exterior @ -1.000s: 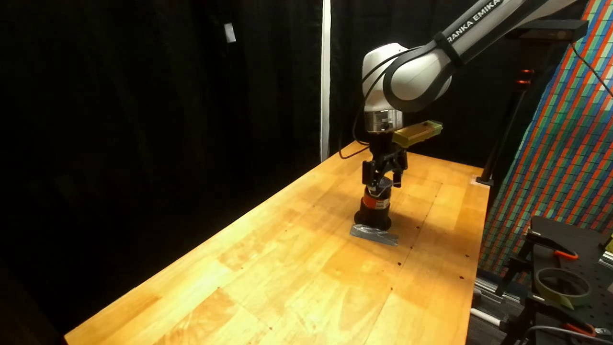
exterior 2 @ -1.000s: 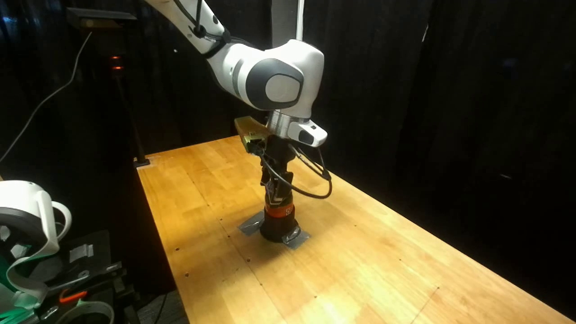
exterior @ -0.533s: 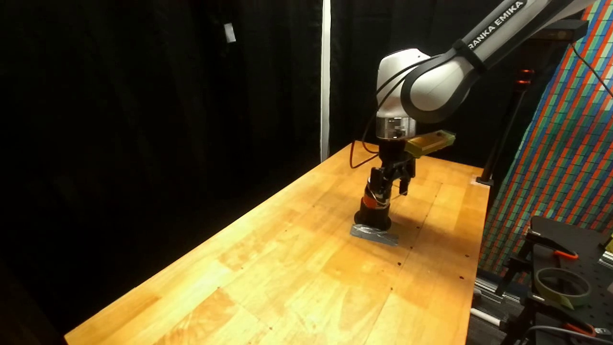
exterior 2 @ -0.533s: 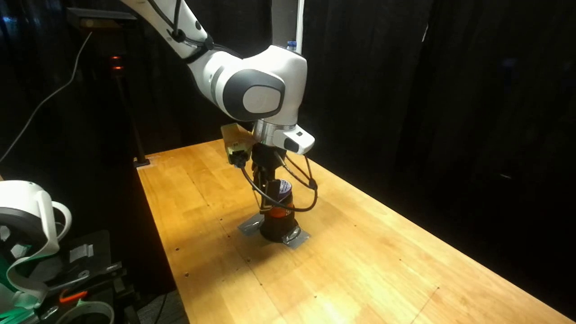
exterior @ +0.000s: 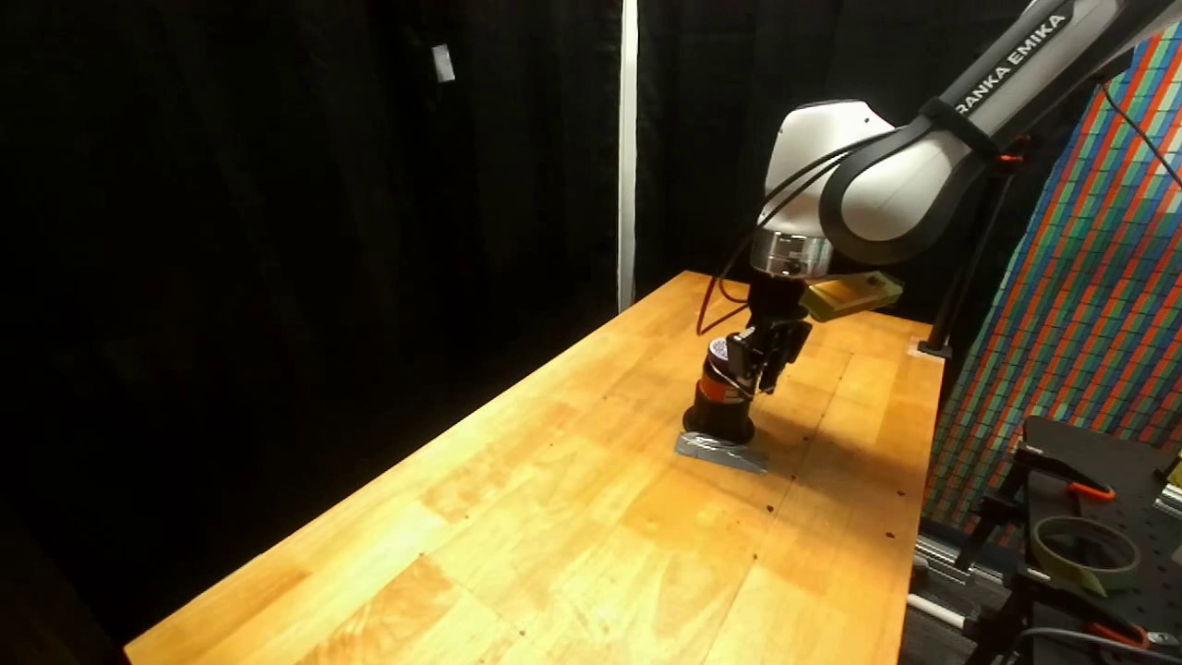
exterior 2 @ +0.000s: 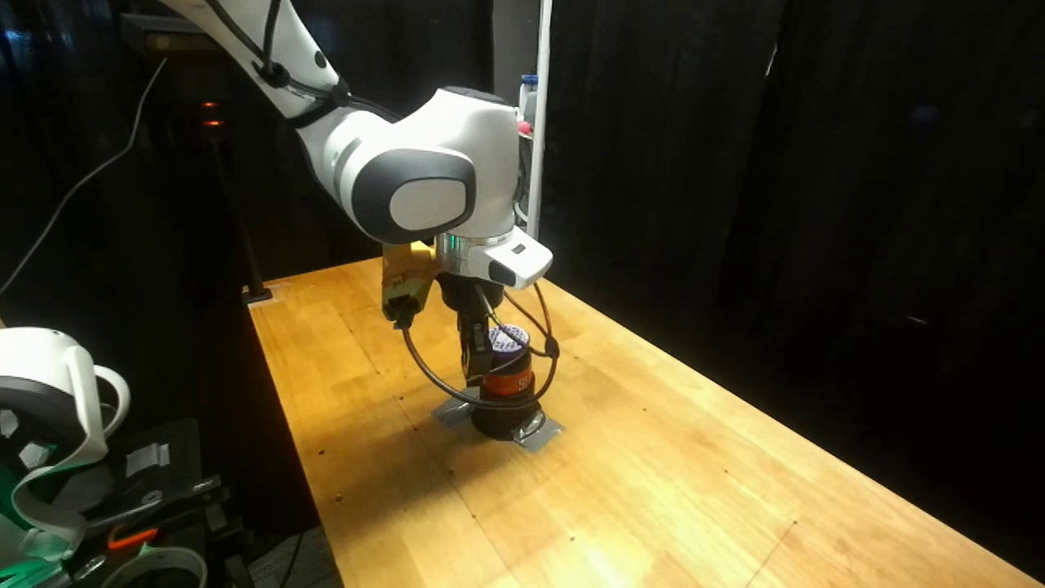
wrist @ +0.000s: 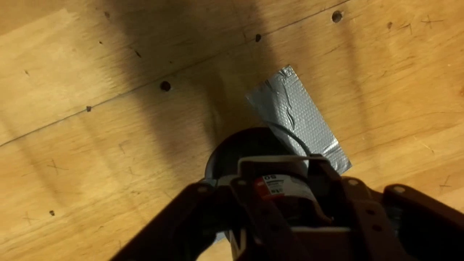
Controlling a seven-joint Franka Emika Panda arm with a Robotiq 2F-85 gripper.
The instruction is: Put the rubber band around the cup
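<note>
The dark cup [exterior: 723,417] stands upright with its orange-red label; its pale patterned top is uncovered in both exterior views, and in an exterior view the cup [exterior 2: 508,382] is partly crossed by a cable. Beside it, close against its side, is my gripper [exterior: 757,371], pointing down. In the wrist view the gripper [wrist: 281,170] has its fingers apart, the cup's label [wrist: 286,185] showing between them. The pale rubber band [wrist: 275,158] spans the fingertips. As a thin line, the rubber band [exterior: 728,380] also crosses the cup's front; its far side is hidden.
Grey tape [exterior: 722,453] holds the cup's foot to the wooden table [exterior: 572,526]. A loop of cable [exterior 2: 433,380] hangs from the wrist in front of the cup. A dark side bench [exterior: 1062,457] with tools stands beyond the table's edge.
My gripper has moved off from above the cup, sideways and somewhat lower, uncovering its top. The fingers have come closer together. The cup has stayed in place.
</note>
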